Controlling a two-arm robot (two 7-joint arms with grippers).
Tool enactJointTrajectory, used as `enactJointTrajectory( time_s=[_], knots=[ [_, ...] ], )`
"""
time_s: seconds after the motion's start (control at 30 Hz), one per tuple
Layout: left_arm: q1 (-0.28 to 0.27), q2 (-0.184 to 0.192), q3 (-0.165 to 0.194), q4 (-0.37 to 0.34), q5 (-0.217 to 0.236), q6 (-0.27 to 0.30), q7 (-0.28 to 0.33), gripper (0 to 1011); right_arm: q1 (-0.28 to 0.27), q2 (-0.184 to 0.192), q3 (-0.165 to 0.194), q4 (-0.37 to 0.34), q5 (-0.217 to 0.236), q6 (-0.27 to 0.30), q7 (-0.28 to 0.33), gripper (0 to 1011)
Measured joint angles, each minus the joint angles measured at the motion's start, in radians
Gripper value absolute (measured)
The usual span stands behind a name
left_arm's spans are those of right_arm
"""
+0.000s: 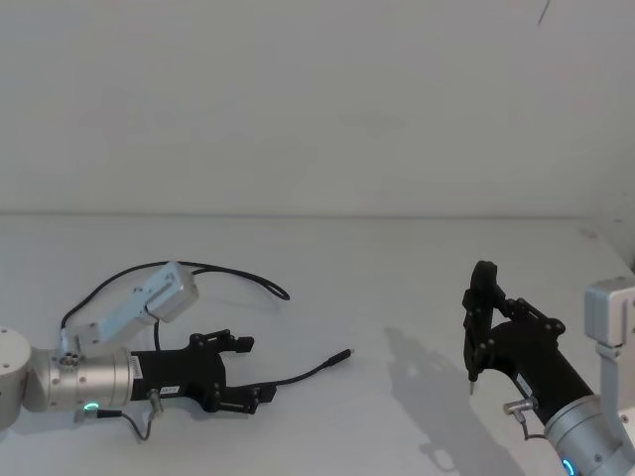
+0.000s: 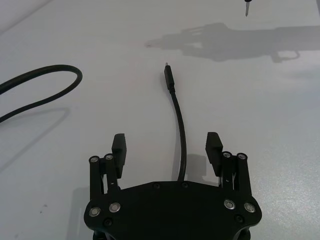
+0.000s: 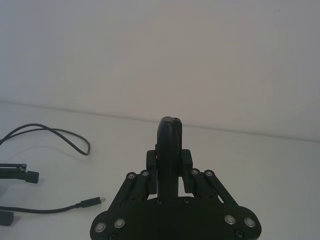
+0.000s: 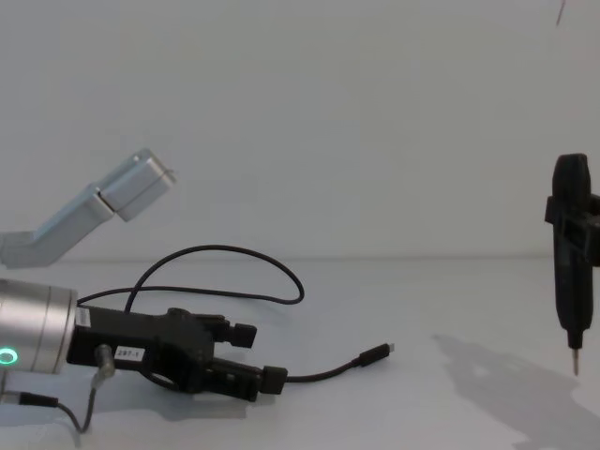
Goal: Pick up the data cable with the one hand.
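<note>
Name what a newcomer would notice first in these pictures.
The left gripper sits low over the white table on the robot's left, fingers open on either side of the black data cable. The cable's plug lies free just ahead of it. The right gripper is raised at the right, fingers closed on a black pen-shaped tool.

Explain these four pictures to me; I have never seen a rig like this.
This is a two-armed robot at a white table. One picture looks down from its head, one across from its chest, one from each wrist. The left arm's black two-jaw end effector lies low over the table, jaws open either side of the long thin black data cable, near its small metal-tipped plug. The cable isn't held yet. The right arm's black end effector hangs shut on a black tool with a pointed metal tip, away from the cable.
</note>
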Motion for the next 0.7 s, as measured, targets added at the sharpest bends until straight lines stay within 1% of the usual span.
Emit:
enactJointTrajectory(
  time_s=[0.23, 0.3, 0.37, 0.4, 0.47, 0.5, 0.6, 0.63, 0.7],
  knots=[
    [-0.012, -0.002, 0.017, 0.006, 0.007, 0.006, -0.001, 840, 0.000, 0.000, 0.000, 0.000, 0.000, 0.000, 0.000, 279],
    [-0.016, 0.000, 0.024, 0.007, 0.014, 0.010, -0.004, 773, 0.000, 0.000, 0.000, 0.000, 0.000, 0.000, 0.000, 279],
    [-0.019, 0.001, 0.030, 0.007, 0.018, 0.012, -0.006, 739, 0.000, 0.000, 0.000, 0.000, 0.000, 0.000, 0.000, 279],
    [-0.021, 0.002, 0.035, 0.006, 0.022, 0.014, -0.008, 684, 0.000, 0.000, 0.000, 0.000, 0.000, 0.000, 0.000, 279],
    [-0.022, 0.004, 0.040, 0.004, 0.026, 0.017, -0.010, 636, 0.000, 0.000, 0.000, 0.000, 0.000, 0.000, 0.000, 279],
    [-0.023, 0.005, 0.043, 0.002, 0.027, 0.018, -0.011, 577, 0.000, 0.000, 0.000, 0.000, 0.000, 0.000, 0.000, 279],
    [-0.024, 0.009, 0.053, -0.006, 0.034, 0.024, -0.014, 513, 0.000, 0.000, 0.000, 0.000, 0.000, 0.000, 0.000, 279],
    [-0.025, 0.009, 0.055, -0.007, 0.034, 0.025, -0.014, 452, 0.000, 0.000, 0.000, 0.000, 0.000, 0.000, 0.000, 279],
    [-0.025, 0.011, 0.060, -0.011, 0.037, 0.027, -0.015, 396, 0.000, 0.000, 0.000, 0.000, 0.000, 0.000, 0.000, 279]
  ],
)
